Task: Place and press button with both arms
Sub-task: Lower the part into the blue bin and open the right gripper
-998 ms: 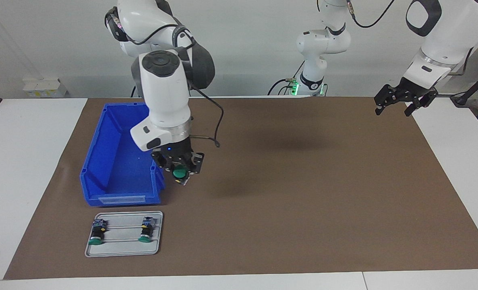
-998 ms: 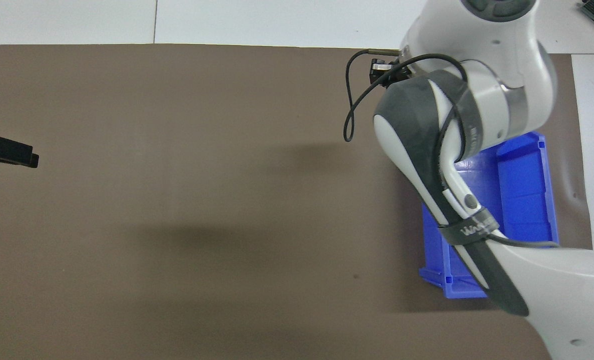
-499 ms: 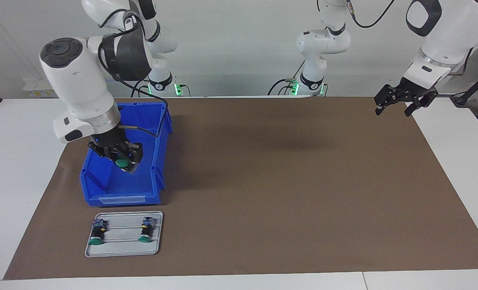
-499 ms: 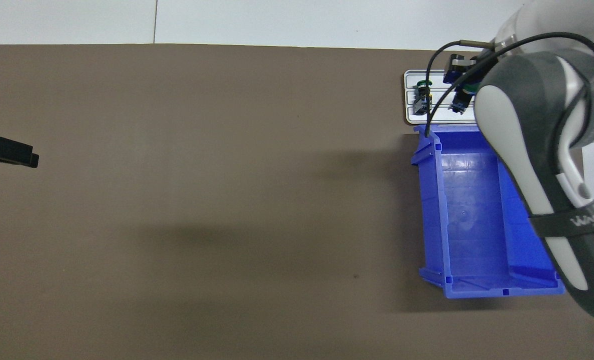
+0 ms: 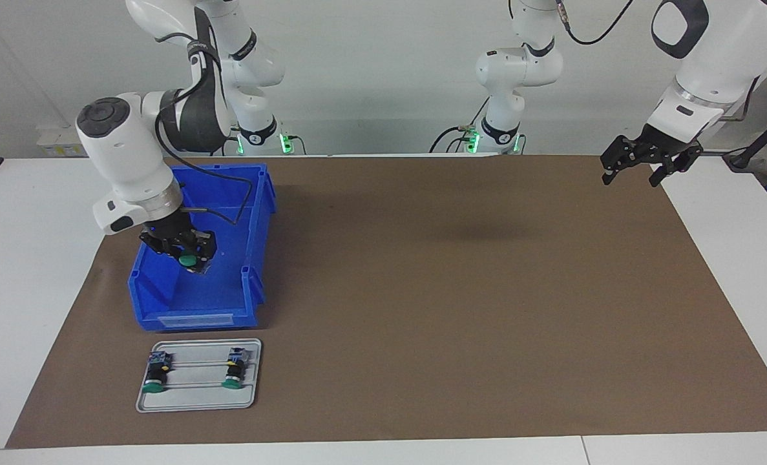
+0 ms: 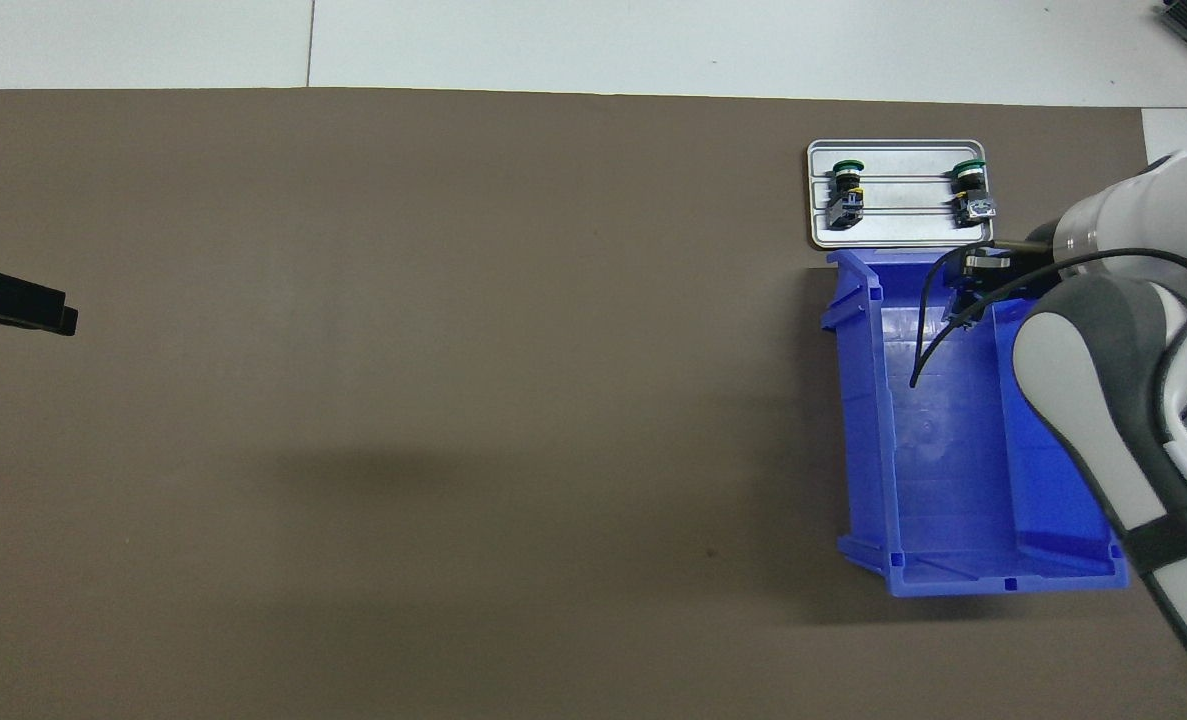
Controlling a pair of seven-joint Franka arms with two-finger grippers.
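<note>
So my right pincer [image 5: 187,257] grips the button [image 5: 188,260] over the bin [image 5: 163,303], not yet placed or pressed, two more sit on the tray [image 5: 197,402], and my left pincer [image 5: 645,169] waits wide over the bench's corner.

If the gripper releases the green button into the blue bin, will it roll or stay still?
The button, held by the right gripper over the blue bin, has a round cap and cylindrical body, so it may roll a little. Its blocky rear end would probably stop it soon. It looks rigid and light, so a small bounce is possible.
</note>
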